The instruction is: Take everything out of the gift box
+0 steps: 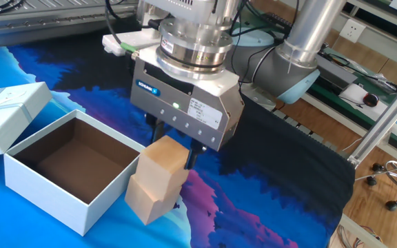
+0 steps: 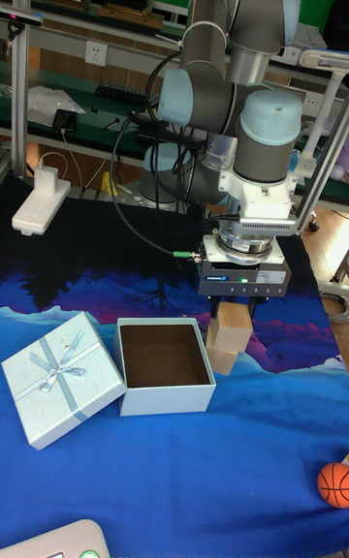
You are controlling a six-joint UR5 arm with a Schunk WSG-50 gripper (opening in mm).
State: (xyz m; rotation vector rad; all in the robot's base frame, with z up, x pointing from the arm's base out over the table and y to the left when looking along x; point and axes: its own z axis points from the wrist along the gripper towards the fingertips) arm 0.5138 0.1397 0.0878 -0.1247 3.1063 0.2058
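The gift box is matt pale cardboard outside with a matt brown paper-like interior; its lid carries a satin-looking ribbon bow. Both blocks are plain, unvarnished light wood. The gripper housing is smooth grey metal or plastic beneath a polished metal flange, over a printed cloth table cover.

- My gripper has its fingertips behind the upper block, so in both views I cannot tell whether my jaws touch it or stand apart.
- The lower block is partly covered by the upper one, and in the tall fixed view the gift box wall hides its left part.
- The lid is cut off by the left edge of the fixed view.
- An orange ball is cut by the right edge.
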